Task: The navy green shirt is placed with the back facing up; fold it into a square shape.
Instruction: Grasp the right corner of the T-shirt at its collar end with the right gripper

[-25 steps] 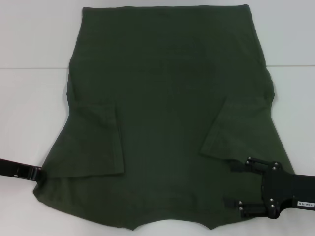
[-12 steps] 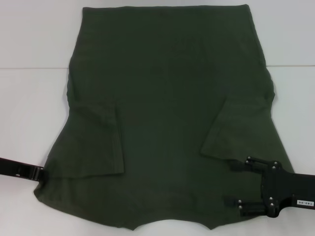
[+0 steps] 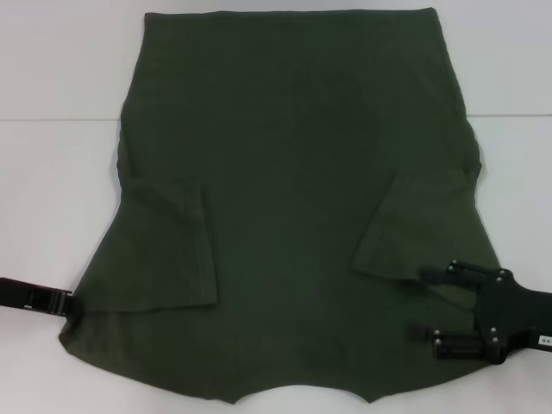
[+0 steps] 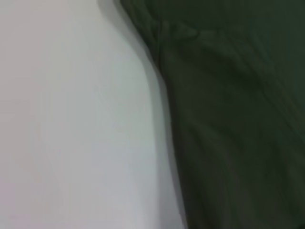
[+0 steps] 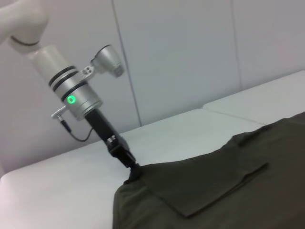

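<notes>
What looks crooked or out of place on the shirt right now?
Nothing is damaged. The navy green shirt lies flat, both sleeves folded in. The left gripper sits at its near left edge; the right gripper, open, is over its near right corner.

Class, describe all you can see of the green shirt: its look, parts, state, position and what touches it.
The shirt is dark olive green, plain, of soft matte cloth. It lies flat on the white table, filling most of the head view. Both short sleeves are folded inward over the body, left sleeve and right sleeve. The left hand is at its near left edge. The right hand, fingers spread, is over its near right corner.
</notes>
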Robot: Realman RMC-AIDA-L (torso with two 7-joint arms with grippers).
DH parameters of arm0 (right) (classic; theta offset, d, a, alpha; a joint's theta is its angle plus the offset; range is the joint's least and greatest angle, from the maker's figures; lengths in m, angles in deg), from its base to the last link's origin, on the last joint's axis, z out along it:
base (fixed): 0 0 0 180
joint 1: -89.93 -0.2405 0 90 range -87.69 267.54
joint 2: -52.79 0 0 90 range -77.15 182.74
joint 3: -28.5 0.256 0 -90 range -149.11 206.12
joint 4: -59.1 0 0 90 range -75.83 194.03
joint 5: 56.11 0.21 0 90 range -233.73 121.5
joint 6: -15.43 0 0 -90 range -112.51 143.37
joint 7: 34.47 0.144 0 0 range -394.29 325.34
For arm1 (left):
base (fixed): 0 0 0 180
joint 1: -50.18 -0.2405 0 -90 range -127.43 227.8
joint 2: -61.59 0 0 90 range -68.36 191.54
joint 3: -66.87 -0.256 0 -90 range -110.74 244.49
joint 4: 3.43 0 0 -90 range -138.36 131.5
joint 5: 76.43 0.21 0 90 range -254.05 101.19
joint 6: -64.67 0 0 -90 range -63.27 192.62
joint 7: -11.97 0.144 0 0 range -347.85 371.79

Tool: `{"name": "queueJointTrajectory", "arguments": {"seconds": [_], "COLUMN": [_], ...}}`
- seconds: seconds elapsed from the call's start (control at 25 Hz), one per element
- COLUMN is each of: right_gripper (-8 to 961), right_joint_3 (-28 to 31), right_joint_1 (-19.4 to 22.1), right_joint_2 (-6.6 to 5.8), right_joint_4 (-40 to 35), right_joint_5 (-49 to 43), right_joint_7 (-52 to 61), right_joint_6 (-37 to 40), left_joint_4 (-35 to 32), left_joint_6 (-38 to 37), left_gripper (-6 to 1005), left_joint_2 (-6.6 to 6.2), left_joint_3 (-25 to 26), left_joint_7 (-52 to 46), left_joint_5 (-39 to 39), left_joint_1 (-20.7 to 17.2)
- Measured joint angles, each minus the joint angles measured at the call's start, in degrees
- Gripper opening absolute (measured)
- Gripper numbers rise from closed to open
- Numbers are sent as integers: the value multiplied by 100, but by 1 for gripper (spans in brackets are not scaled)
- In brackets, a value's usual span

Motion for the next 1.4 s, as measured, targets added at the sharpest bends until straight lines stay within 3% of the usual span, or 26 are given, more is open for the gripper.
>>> {"name": "queueJointTrajectory", "arguments": {"seconds": [0.32, 0.68, 0.88, 1.08, 1.24, 1.4], "right_gripper": [943, 941, 941, 940, 939, 939], "right_joint_3": [207, 144, 195, 314, 418, 398], "right_joint_1": [73, -47, -285, -827, -1238, -1329], "right_joint_2": [-54, -379, -501, -627, -582, -535], "right_joint_4": [-783, -2024, -2647, -3099, -3088, -2834], "right_joint_5": [-104, -639, -1425, -2945, -3991, -4354], "right_joint_7": [1423, 4104, 5421, 6847, 7061, 7087], "right_joint_6": [81, 232, 597, 1320, 1630, 1450], "left_joint_4": [509, 612, 759, 788, 796, 800], "left_joint_6": [-418, -713, -770, -778, -780, -779], "left_gripper": [15, 15, 15, 15, 15, 16], "left_joint_2": [-306, -492, -557, -568, -570, -572], "left_joint_3": [236, 643, 654, 664, 667, 670], "left_joint_7": [-64, -6, -46, -40, -19, -7], "left_joint_5": [-32, -231, -236, -235, -237, -250], "left_joint_1": [318, 449, 553, 581, 582, 583]}}
